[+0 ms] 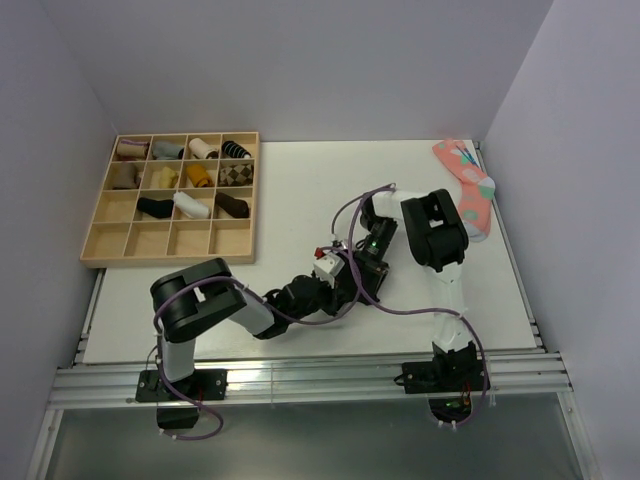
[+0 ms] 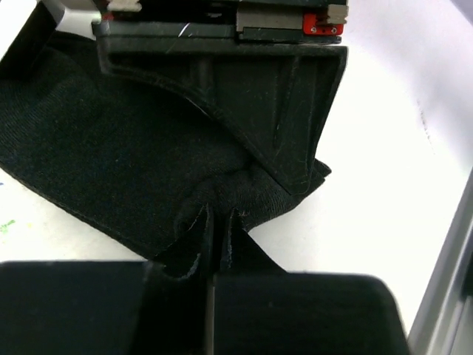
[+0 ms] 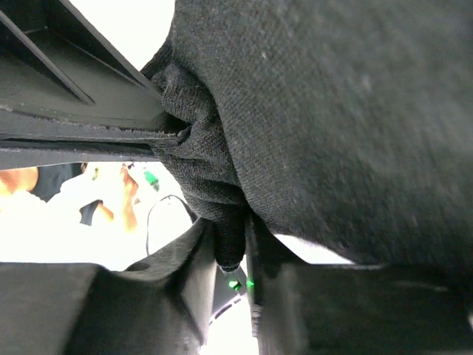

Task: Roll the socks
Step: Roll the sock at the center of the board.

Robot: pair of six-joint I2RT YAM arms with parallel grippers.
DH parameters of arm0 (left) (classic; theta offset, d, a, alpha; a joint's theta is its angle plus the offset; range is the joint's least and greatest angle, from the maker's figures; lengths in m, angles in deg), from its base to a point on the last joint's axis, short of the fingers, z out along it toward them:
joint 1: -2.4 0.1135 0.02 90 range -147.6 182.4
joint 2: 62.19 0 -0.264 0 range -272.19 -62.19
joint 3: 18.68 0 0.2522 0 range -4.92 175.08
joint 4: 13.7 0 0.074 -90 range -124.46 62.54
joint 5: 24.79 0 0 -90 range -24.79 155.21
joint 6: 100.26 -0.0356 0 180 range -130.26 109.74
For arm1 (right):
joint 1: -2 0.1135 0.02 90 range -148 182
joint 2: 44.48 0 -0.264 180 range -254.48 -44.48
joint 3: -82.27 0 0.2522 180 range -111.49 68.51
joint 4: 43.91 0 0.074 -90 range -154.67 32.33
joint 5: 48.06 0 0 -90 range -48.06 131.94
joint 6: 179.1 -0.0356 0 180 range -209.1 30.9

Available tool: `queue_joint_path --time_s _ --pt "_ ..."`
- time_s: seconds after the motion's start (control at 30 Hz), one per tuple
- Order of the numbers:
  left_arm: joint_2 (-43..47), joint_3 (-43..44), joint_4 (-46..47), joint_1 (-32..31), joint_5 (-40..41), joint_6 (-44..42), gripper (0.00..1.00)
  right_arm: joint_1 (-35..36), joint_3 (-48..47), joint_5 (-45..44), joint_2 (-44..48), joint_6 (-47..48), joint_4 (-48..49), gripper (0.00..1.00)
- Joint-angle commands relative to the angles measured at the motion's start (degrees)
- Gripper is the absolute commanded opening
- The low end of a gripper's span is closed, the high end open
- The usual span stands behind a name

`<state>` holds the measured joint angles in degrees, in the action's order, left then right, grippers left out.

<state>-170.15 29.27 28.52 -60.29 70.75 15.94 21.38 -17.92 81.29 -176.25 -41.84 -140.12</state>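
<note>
- Left end effector [image 2: 214,225] is pinching a raised fold of the black sock [image 2: 111,163] — jaws pressed nearly together with cloth between them.
- Right end effector [image 3: 230,248] is opening on the same sock, with a bunched ridge still between its fingers. In the left wrist view it is sitting just across the fold, facing the left one.
- Both are meeting mid-bench [image 1: 300,200], tips almost touching, so neither arm is nearer. The sock is between both pairs of jaws and mostly hiding under the wrists in the top view.
- Sock body is lying flat on the bench, spreading away from the pinch toward the upper left of the left wrist view. Long axis seems to be running that way, though the far end is cropped.
- Judgement: the roll is probably needing to travel along that axis, away from the gripped end, with the held fold serving as the core.
- Further back, a pink sock [image 1: 465,190] is lying at the far right corner — well apart, closer to the right arm.
- Far left, a wooden tray [image 1: 95,235] is holding rolled socks [image 1: 200,175] in its rear three rows.
</note>
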Motion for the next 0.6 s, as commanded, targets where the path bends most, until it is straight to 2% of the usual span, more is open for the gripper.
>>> queue_joint_path --time_s 0.0,0.2,0.33,0.43,0.57 --pt "-3.5 -2.1 -4.7 -0.3 -5.7 4.7 0.0 -1.4 1.1 -1.4 4.7 -1.9 8.0 0.28" --pt "-5.5 -2.0 -5.4 1.3 -12.5 10.6 0.0 -4.3 4.2 0.0 13.1 -3.2 15.0 0.45" --pt "-5.9 -1.7 -6.9 2.6 -16.2 15.4 0.0 -7.8 4.5 -0.3 20.0 -2.4 19.2 0.48" --pt "-5.6 -1.8 -8.3 3.7 -18.7 19.2 0.0 -10.7 5.9 0.4 24.7 1.8 21.5 0.5" --pt "-6.5 -1.1 -10.8 6.9 -23.3 25.2 0.0 -12.2 11.6 1.3 30.5 12.3 22.8 0.51"
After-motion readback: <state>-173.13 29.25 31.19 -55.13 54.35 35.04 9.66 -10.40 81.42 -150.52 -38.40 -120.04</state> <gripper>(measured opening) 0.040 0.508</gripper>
